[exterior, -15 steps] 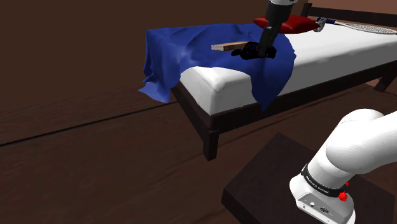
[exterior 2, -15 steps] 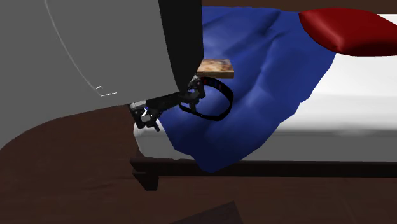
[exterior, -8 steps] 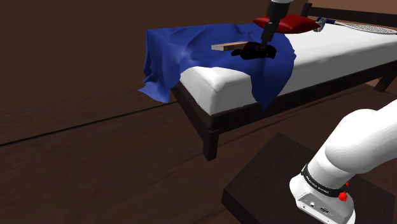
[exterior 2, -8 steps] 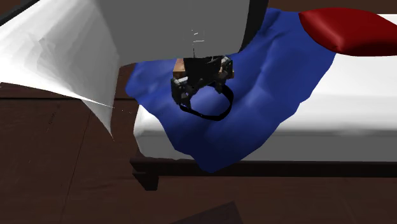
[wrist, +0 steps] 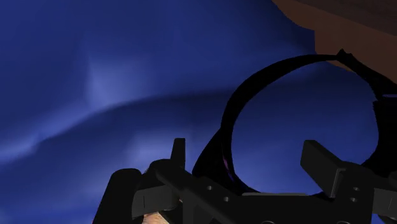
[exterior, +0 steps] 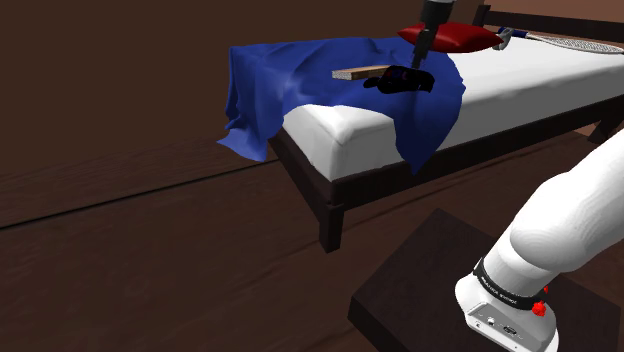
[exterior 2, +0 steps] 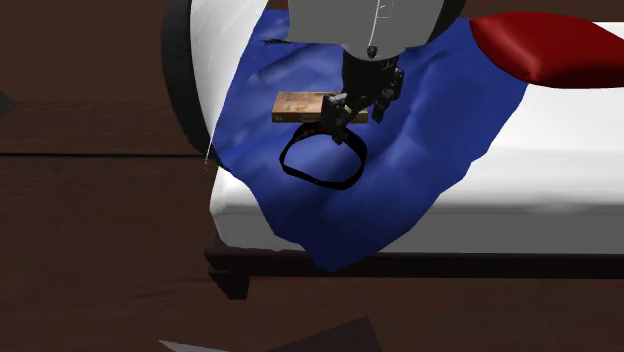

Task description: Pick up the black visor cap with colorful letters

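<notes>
Second exterior view: gripper (exterior 2: 358, 108) hangs low over the bed (exterior 2: 560, 160), just above the far rim of the visor cap (exterior 2: 322, 162). The cap reads as a black open loop lying flat on the blue blanket (exterior 2: 430, 130), near the mattress corner and just beside a flat brown board (exterior 2: 300, 104). Letters not legible. Red pillow (exterior 2: 550, 45) is well apart. Loop is oval, long axis across this view's width.

Wrist view: fingers (wrist: 318, 162) are released and stand apart, nothing clasped. The cap's thin band curves up between them, nearer one finger than the other, and looks untouched. Most of the loop lies ahead of the fingertips.

Judgement: grasp not yet made. The next move is likely a short drop so the fingers straddle the band across its thickness, then close. Risk: the band slips out or blanket gets pinched with it.
</notes>
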Robot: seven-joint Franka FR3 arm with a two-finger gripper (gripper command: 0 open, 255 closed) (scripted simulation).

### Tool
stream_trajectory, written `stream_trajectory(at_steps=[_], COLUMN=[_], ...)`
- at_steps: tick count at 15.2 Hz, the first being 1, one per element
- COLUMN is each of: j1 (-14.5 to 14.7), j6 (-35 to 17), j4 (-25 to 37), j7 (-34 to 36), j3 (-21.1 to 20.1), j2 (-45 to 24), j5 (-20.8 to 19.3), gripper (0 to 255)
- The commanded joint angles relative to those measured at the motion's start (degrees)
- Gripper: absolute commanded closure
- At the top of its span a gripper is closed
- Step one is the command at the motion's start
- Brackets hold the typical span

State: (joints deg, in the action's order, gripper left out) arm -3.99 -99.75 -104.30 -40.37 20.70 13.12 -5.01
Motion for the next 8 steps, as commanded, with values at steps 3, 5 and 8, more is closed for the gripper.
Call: stream_trajectory(at_steps=[3,5,8], j1=[-0.20,-0.24,-0.30], j6=[-2.29,-3.85,-5.85], j4=[-1.17,-2.95,-5.19], j7=[-1.14,-1.05,-0.95], j3=[0.73,0.75,0.80], j2=[-1.16,-0.92,-0.67], j5=[0.41,0.30,0.16], gripper=[0,0,0])
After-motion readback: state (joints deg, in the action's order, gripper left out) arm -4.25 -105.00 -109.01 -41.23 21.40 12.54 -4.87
